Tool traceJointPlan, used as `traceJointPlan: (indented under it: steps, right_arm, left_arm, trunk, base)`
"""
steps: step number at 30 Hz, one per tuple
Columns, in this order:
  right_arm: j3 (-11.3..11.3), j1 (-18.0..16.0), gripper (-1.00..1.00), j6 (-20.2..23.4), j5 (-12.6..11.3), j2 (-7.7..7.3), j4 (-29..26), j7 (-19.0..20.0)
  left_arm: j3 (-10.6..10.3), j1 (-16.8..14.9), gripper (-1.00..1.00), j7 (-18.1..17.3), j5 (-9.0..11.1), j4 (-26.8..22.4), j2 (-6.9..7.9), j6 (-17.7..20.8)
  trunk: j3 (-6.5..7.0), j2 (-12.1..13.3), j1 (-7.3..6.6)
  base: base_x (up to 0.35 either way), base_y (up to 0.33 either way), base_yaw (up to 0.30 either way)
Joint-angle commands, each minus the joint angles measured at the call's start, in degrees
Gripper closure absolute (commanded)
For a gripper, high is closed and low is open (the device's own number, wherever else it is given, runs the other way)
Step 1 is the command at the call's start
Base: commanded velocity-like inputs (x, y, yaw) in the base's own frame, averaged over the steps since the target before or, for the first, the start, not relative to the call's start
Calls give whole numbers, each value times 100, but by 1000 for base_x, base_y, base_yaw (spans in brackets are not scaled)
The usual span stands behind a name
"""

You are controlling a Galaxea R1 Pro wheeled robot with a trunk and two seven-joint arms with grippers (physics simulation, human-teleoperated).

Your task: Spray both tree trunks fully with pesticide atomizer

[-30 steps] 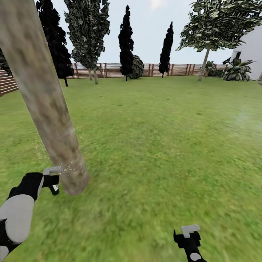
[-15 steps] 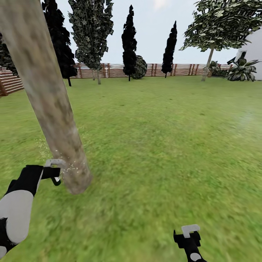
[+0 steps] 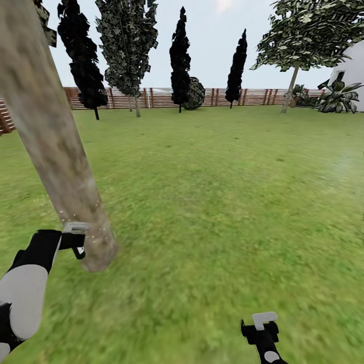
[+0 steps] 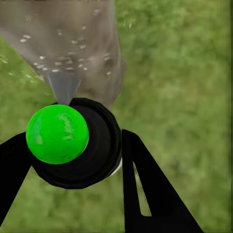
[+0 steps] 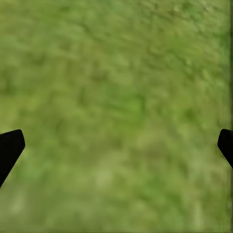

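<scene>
Left wrist view: left gripper [image 4: 73, 160] fingers pinching atomizer [image 4: 73, 143] beside speckled tree trunk [image 4: 68, 43]; right gripper [image 5: 116, 145] fingers spread over lawn [image 5: 116, 97].

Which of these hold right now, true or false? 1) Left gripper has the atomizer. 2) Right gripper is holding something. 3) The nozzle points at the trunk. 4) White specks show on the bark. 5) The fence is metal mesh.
1) The left gripper is shut on the atomizer: true.
2) The right gripper holds something: false; its fingers are spread wide over bare lawn.
3) The nozzle points at the tree trunk: true, seen in the left wrist view.
4) White specks dot the bark near the nozzle: true.
5) The fence is metal mesh: false; it is brown horizontal slats.
</scene>
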Motion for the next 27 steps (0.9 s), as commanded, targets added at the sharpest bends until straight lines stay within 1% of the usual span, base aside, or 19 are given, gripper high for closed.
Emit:
traceJointPlan:
  steps: [1,8,17,20,22,27]
  right_arm:
    - [-45,-4,-100,-20,60,1,8,-13]
    - [-44,-6,-100,-20,60,1,7,-13]
    - [-44,-6,-100,-20,60,2,1,-13]
    - [-44,-5,-100,-20,59,1,0,-13]
    - [-44,-3,-100,-20,57,1,0,-9]
    - [-44,-6,-100,-20,57,1,5,-11]
  left_arm:
    - [30,-6,100,-54,-64,-10,-5,15]
    - [47,1,100,-30,-64,-2,-5,15]
    - [91,23,100,-16,-68,60,19,11]
    - [83,44,100,-16,-71,76,19,7]
    - [90,133,100,-13,-68,64,13,6]
    - [91,151,100,-8,-72,40,13,6]
  trunk:
    - [-5,-2,0]
    - [-5,-2,0]
    - [-5,-2,0]
    - [-5,-2,0]
    - [-5,-2,0]
    - [-5,-2,0]
  base:
    - [95,-276,0]
    - [155,-260,35]
    - [170,-246,267]
    - [29,-268,277]
    - [2,-273,264]
    - [27,-274,55]
